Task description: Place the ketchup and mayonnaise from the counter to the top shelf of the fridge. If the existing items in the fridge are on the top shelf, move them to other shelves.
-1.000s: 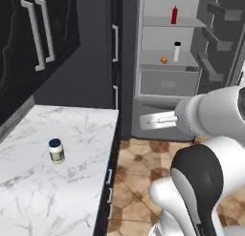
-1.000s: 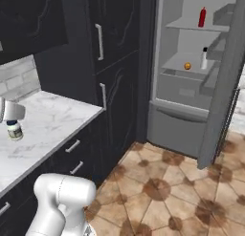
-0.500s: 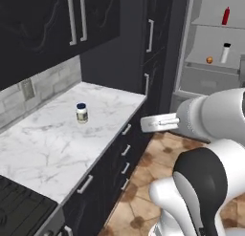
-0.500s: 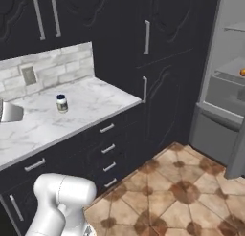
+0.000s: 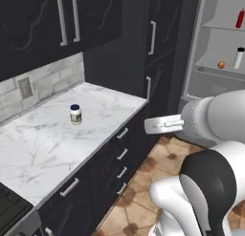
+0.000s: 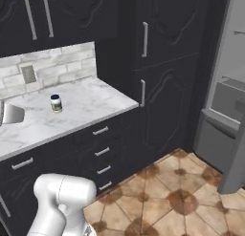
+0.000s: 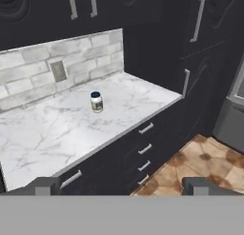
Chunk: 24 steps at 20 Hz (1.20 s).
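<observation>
Hand view: the pincer (image 7: 122,185) hangs spread wide, holding nothing, over the floor off the counter (image 7: 57,134) edge. The mayonnaise (image 7: 96,102) stands upright on the marble well ahead of it, slightly left of its centre line. In the left base view the ketchup (image 5: 239,18) sits on the fridge's top shelf (image 5: 222,26), far behind the pincer.

A white marble surface (image 5: 57,144) with grey veins runs along a brick-tiled wall, above dark drawers with silver handles. A small white jar (image 5: 75,114) with a dark blue lid stands upright on it, alone, toward the back. In the open grey fridge (image 5: 201,87), a red bottle (image 5: 239,18) stands on the top shelf (image 5: 222,26). On the shelf below (image 5: 213,68) sit an orange ball (image 5: 220,65) and, just beside it, a white bottle (image 5: 238,58).
</observation>
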Tool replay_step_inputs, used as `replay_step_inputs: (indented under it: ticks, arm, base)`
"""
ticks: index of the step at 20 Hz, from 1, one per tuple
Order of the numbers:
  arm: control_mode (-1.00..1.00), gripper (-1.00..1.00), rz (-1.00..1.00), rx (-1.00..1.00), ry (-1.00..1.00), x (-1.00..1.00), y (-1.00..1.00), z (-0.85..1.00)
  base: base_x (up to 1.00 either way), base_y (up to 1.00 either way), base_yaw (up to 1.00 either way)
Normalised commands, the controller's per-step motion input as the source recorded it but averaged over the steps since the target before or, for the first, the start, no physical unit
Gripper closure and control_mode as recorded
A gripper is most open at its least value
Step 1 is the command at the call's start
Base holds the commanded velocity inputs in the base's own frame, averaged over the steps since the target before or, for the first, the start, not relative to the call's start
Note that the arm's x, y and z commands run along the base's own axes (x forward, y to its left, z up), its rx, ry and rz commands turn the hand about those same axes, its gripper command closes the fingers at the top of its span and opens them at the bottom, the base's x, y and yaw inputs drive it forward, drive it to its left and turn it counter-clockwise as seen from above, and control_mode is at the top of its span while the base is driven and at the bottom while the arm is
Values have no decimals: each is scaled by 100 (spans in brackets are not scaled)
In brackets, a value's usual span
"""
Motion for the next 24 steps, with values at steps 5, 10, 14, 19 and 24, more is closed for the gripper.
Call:
replay_step_inputs:
  ticks: [5, 10, 14, 19, 24]
  arm:
    - [100, -100, 0, 0, 0, 0, 0, 0]
    - [100, -100, 0, 0, 0, 0, 0, 0]
    - [100, -100, 0, 0, 0, 0, 0, 0]
    - [100, -100, 0, 0, 0, 0, 0, 0]
    - [100, -100, 0, 0, 0, 0, 0, 0]
  base:
    - [41, -44, 29]
    - [19, -40, 31]
    - [14, -30, 34]
    - [19, -12, 35]
    - [15, -30, 35]
